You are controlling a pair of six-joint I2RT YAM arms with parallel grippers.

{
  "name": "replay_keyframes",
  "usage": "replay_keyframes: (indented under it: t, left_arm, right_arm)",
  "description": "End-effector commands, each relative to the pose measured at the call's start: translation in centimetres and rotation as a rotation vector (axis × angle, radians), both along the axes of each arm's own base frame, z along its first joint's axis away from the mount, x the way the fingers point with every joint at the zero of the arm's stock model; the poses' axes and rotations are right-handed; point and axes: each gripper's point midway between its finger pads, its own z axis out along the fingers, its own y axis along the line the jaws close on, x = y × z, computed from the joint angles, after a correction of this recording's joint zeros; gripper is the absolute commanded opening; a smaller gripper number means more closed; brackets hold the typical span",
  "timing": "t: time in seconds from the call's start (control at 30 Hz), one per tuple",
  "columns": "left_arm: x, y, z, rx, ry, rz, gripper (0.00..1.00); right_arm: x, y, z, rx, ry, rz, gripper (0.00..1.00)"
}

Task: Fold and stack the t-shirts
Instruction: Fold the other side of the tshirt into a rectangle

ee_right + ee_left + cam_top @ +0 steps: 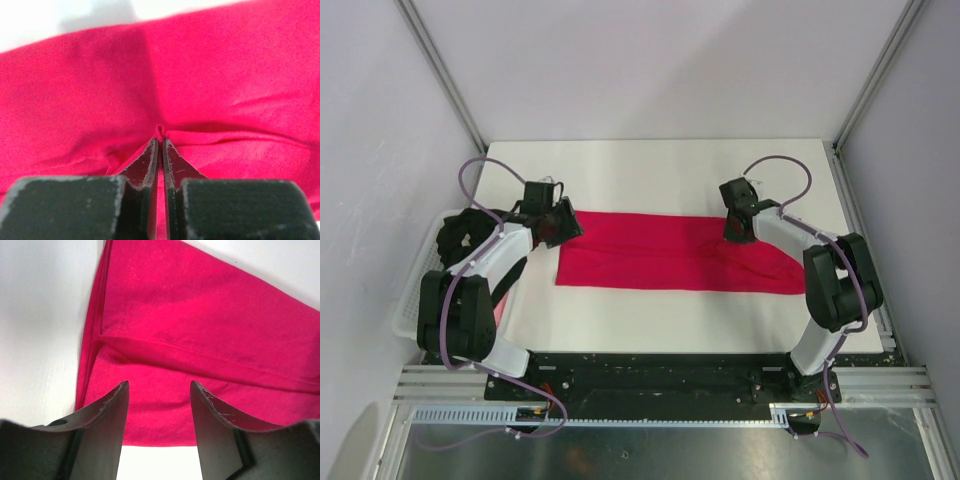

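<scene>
- Right fingers (148,165) pressed together, pinching a small ridge of the red t-shirt (670,262); only the right wrist view shows this.
- Left fingers (107,425) apart and empty, over the shirt's left end.
- Both arms bend inward; the shirt lies folded long across the bench (650,170).

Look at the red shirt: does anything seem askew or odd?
Mostly tidy. The red t-shirt lies as a flat strip, but the right gripper pinches a small puckered ridge of it between its jaws.
</scene>
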Motion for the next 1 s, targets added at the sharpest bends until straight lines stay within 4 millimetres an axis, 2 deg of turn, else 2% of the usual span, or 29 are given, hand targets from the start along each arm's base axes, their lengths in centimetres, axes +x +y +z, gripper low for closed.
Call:
replay_keyframes:
  t: [0.0, 0.27, 0.37, 0.47, 0.57, 0.7, 0.77, 0.87, 0.97]
  left_arm:
    - [0.1, -0.8, 1.3, -0.013, -0.047, -0.042, 0.56]
    - [-0.1, -1.4, 1.3, -0.022, -0.047, -0.059, 0.57]
    - [-0.1, -1.7, 1.3, -0.026, -0.046, -0.069, 0.56]
    - [-0.2, -2.0, 1.3, -0.030, -0.043, -0.079, 0.57]
    - [-0.3, -2.3, 1.3, -0.033, -0.042, -0.087, 0.57]
    - [-0.3, -2.7, 1.3, -0.036, -0.043, -0.098, 0.57]
    - [-0.4, -2.9, 1.3, -0.037, -0.041, -0.104, 0.57]
    - [-0.5, -3.5, 1.2, -0.043, -0.037, -0.120, 0.57]
    - [-0.9, -5.3, 1.3, -0.062, -0.030, -0.175, 0.57]
  right_arm:
    - [-1.3, 0.7, 2.3, 0.010, -0.026, -0.029, 0.06]
    - [-5.3, 2.7, 0.5, 0.124, 0.026, -0.005, 0.08]
    - [-6.4, 3.4, 0.1, 0.159, 0.031, 0.016, 0.17]
    - [-7.0, 3.5, 1.0, 0.170, 0.011, 0.036, 0.30]
    - [-7.0, 3.0, 3.5, 0.175, -0.054, 0.044, 0.40]
    - [-6.7, 0.7, 6.9, 0.163, -0.155, 0.005, 0.44]
    - [-6.4, -0.9, 7.8, 0.145, -0.185, -0.030, 0.44]
    - [-5.7, -3.7, 8.0, 0.098, -0.201, -0.092, 0.45]
    - [-4.8, -6.3, 7.0, 0.074, -0.177, -0.158, 0.44]
